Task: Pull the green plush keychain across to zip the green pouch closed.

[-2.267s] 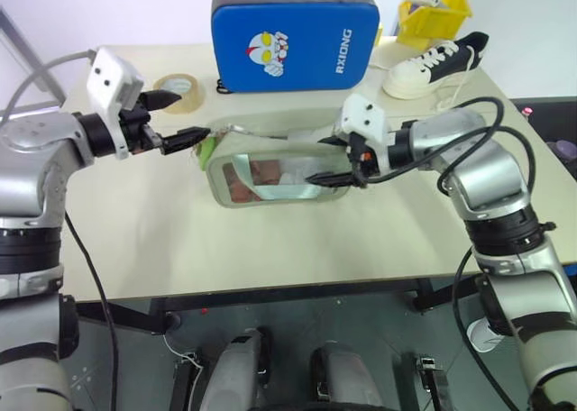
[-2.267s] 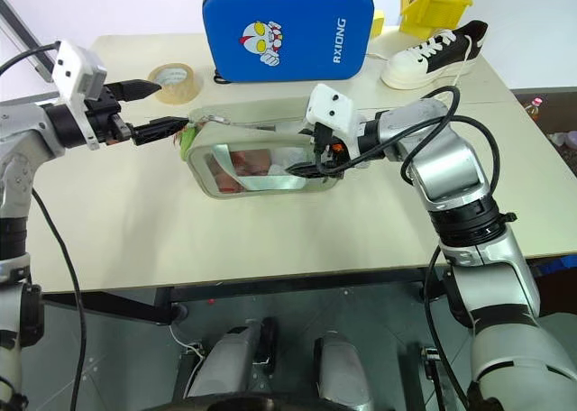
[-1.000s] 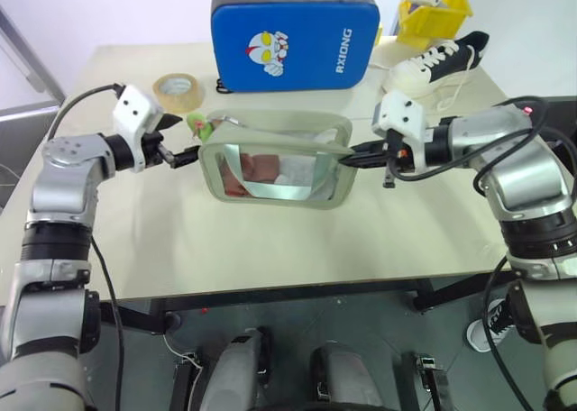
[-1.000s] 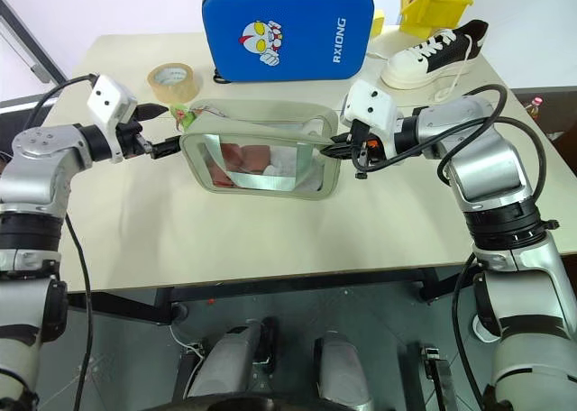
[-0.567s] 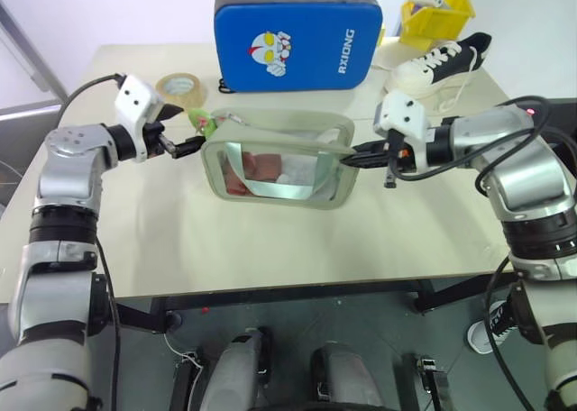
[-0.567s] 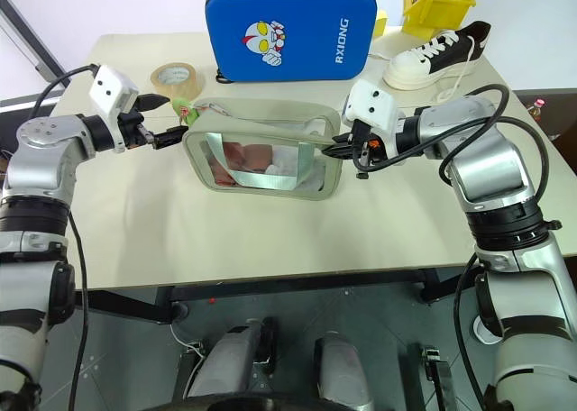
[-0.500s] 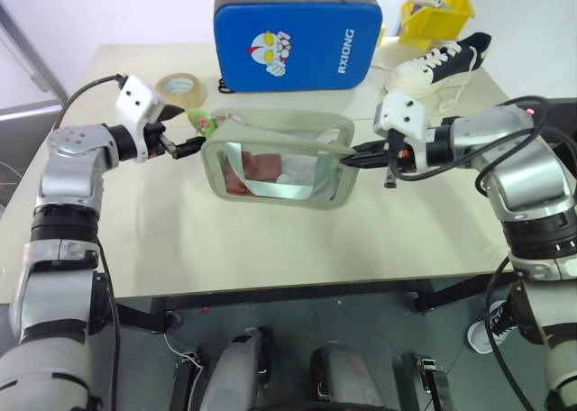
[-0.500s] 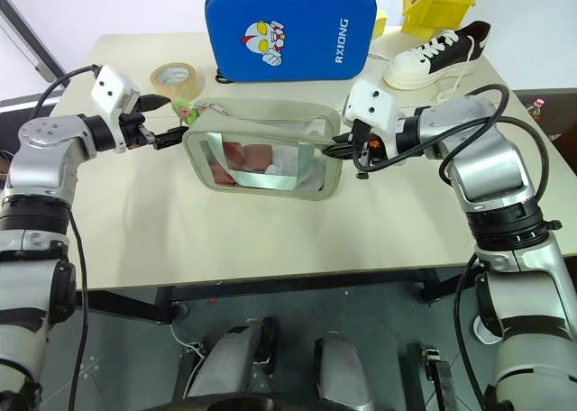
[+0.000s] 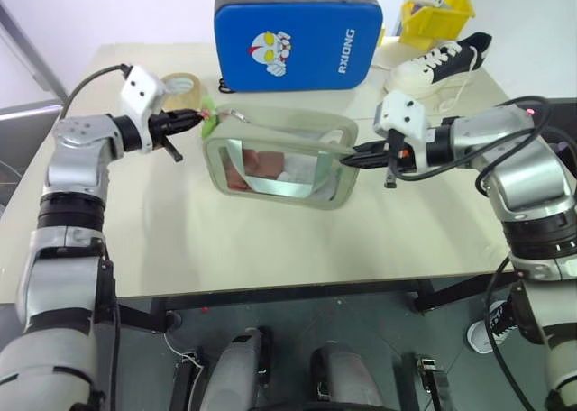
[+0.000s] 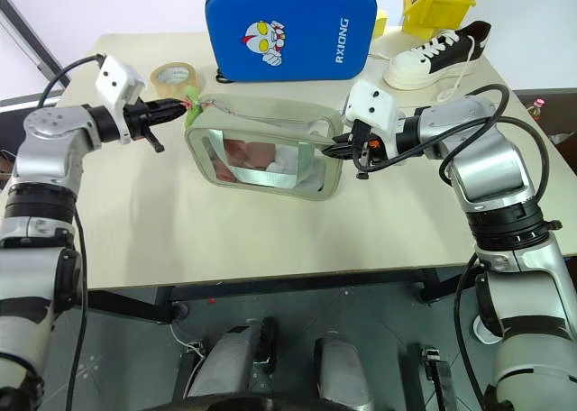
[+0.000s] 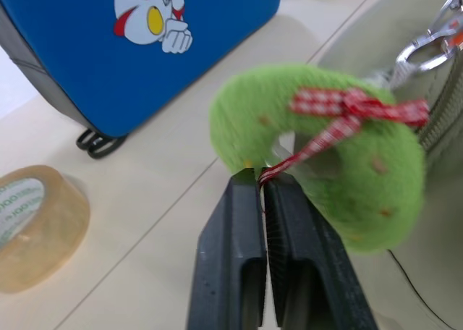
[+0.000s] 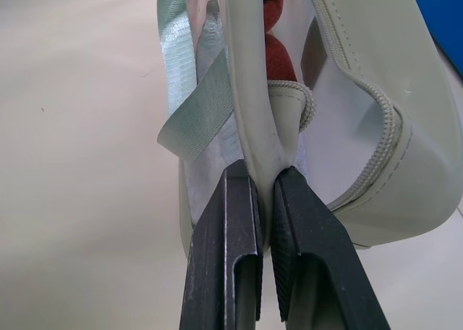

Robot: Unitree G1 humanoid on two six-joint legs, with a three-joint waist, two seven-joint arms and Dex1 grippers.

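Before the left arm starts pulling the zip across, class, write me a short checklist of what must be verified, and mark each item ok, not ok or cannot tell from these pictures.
1. Left gripper has its jaws shut on the green plush keychain: ok.
2. Right gripper has its jaws clamped on the end edge of the green pouch, bracing it: ok.
3. Keychain joined to the zip by its metal clasp: ok.
4. Zip track free of snagged fabric or contents along its length: cannot tell.
5. Zip closed already: not ok, the pouch mouth gapes open.
6. Tape roll and blue case stand behind the pouch, off the pull path: ok.
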